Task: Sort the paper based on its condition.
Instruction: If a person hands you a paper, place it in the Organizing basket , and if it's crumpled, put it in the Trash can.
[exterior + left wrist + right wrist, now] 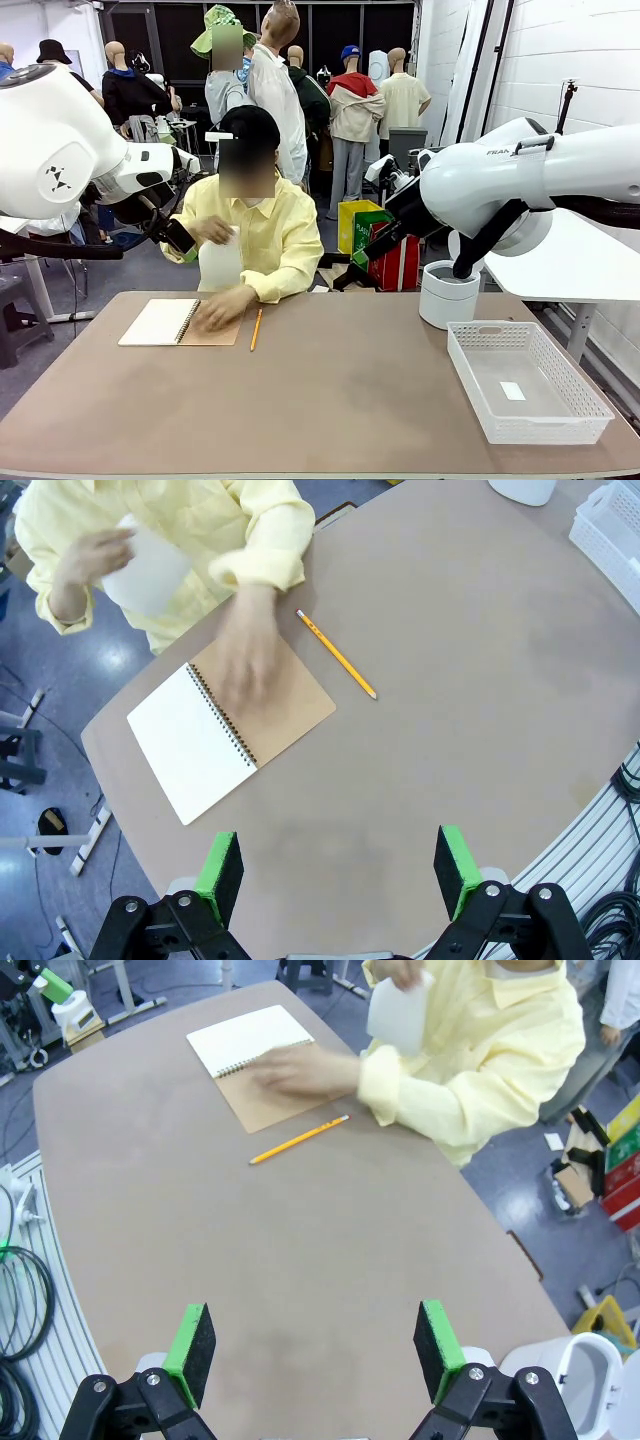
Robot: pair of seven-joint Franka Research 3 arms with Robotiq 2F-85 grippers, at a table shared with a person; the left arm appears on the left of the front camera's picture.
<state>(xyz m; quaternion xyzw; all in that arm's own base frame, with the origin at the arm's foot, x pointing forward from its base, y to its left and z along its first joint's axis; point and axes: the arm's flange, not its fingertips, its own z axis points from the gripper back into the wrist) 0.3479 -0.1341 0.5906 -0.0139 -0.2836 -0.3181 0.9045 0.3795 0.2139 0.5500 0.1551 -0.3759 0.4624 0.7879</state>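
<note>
The paper (220, 262) is one white sheet held up at chest height in the person's raised hand (212, 230), off the table (350, 400) and well apart from both arms. It is blurred (smooth or creased, I cannot tell). The person's other hand (222, 305) presses on the brown cover of the open notebook (160, 322), with a pencil (256, 329) lying just beside it. A white basket (545, 428) sits at the robot's right side of the table, and a round white bin (447, 295) stands behind it.

The left claw (338, 865) hangs released above the notebook end of the table, its green pads wide apart and gripping nothing. The right claw (313, 1345) is likewise spread and bare, over bare table.

My guess is that the handover is the risky part. A thin sheet offers little to pinch, so pads closing off-centre could let it slip or fold. A hard squeeze might crease a smooth sheet and spoil the very thing being sorted. Reaching in while the person's hands are close invites a bump. Misreading the sheet would send it to the wrong container.
</note>
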